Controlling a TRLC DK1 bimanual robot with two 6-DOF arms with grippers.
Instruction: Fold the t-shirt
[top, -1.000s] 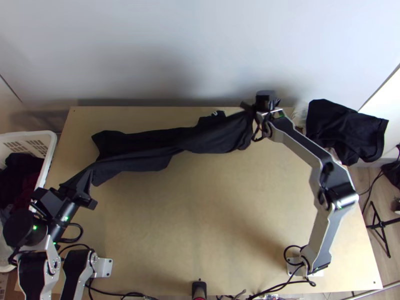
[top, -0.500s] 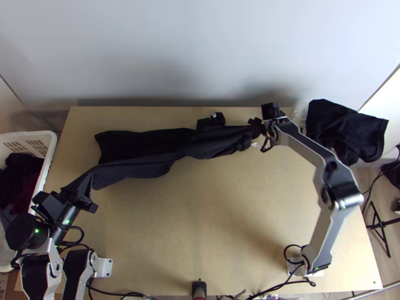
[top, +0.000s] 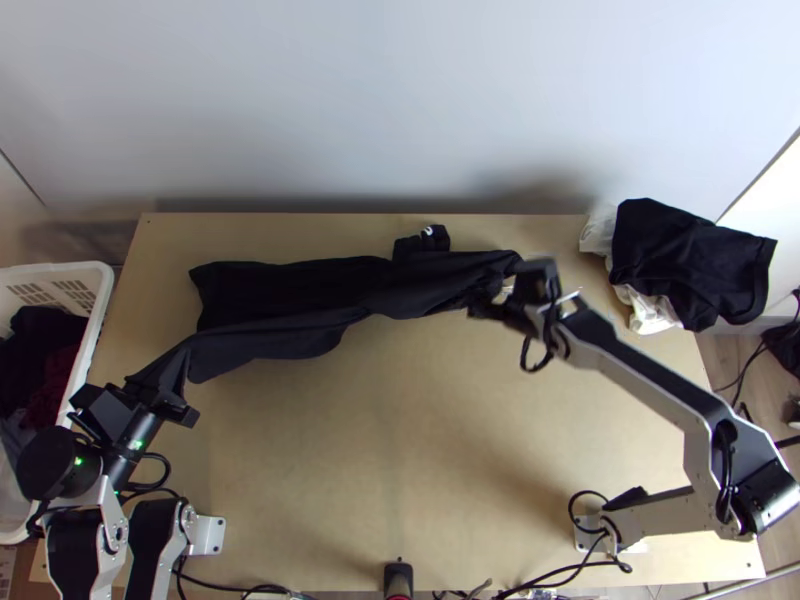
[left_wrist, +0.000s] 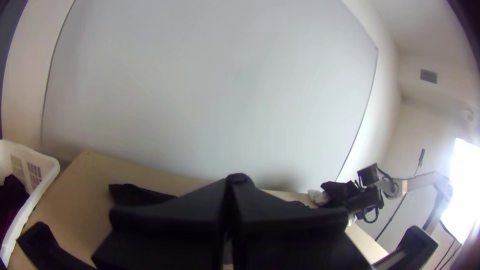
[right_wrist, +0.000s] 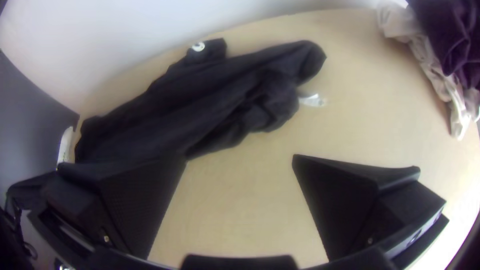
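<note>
The black t-shirt (top: 290, 285) lies bunched lengthwise across the far half of the table, a small white mark on a piece at its far edge. My left gripper (top: 158, 388) is shut on its near left corner, pulled up into a taut peak; in the left wrist view the fingers of my left gripper (left_wrist: 230, 205) meet. By the shirt's right end is my right gripper (top: 492, 300). In the right wrist view my right gripper (right_wrist: 239, 160) stands open over bare wood, near the shirt (right_wrist: 200, 100) and its white tag (right_wrist: 312, 100).
A white basket (top: 105, 290) with dark clothes stands beyond the table's left edge. More dark cloth (top: 690, 265) and some white cloth (top: 650, 312) lie at the far right corner. A pale wall (top: 400, 100) rises behind the table (top: 400, 450).
My right gripper has let go of the shirt's right end and come toward the near side. That end has dropped onto the table. The left gripper has barely shifted.
</note>
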